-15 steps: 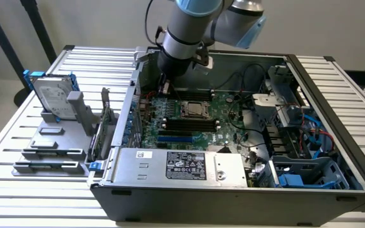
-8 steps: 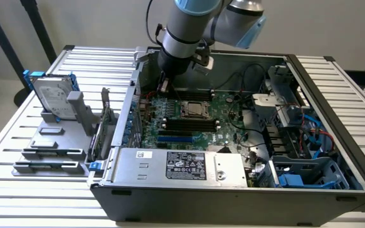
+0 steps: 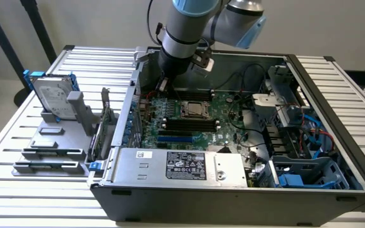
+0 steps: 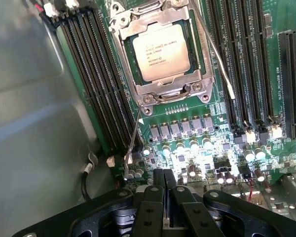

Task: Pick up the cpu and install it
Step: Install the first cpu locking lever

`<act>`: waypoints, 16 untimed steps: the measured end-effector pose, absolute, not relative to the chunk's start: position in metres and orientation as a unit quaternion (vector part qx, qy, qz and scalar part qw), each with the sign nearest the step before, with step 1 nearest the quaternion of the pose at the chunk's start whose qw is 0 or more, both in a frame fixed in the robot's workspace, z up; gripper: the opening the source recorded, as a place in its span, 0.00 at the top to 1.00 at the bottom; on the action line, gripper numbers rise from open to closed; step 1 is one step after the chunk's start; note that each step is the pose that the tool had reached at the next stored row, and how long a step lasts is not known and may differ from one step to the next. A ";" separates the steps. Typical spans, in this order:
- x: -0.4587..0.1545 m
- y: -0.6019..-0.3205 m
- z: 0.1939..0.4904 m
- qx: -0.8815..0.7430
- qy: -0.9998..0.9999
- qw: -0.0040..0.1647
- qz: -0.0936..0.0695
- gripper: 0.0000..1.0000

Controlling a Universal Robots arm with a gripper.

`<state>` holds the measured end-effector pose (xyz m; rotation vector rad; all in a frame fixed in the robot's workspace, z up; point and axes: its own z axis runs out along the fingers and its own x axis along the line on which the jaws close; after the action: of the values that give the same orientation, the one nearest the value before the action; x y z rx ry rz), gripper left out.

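The cpu (image 4: 161, 51), a small silver square chip with printed text, lies flat in its socket on the green motherboard (image 4: 197, 148), under the socket's metal frame (image 4: 119, 22). Two thin wire levers (image 4: 222, 64) stand out from the socket's sides. My gripper (image 4: 164, 180) hangs above the board a short way from the socket, fingers nearly shut. In the exterior view the cpu (image 3: 192, 109) sits mid-board inside the open computer case (image 3: 233, 194), and my gripper (image 3: 165, 86) is over the board's far edge, toward the exterior view's left of the socket.
Black memory slots (image 4: 96, 74) run along both sides of the socket, with the grey case wall (image 4: 34, 123) close beside them. A silver power supply box (image 3: 182, 166) fills the left part of the case front. A hard drive in a blue frame (image 3: 52, 97) stands on a grey rack at the exterior view's left.
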<state>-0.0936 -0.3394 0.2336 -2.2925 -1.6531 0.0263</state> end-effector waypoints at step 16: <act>-0.094 -0.339 0.234 -0.857 -0.491 0.158 -0.014 0.86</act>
<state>-0.0936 -0.3394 0.2339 -2.4498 -1.4048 -0.0407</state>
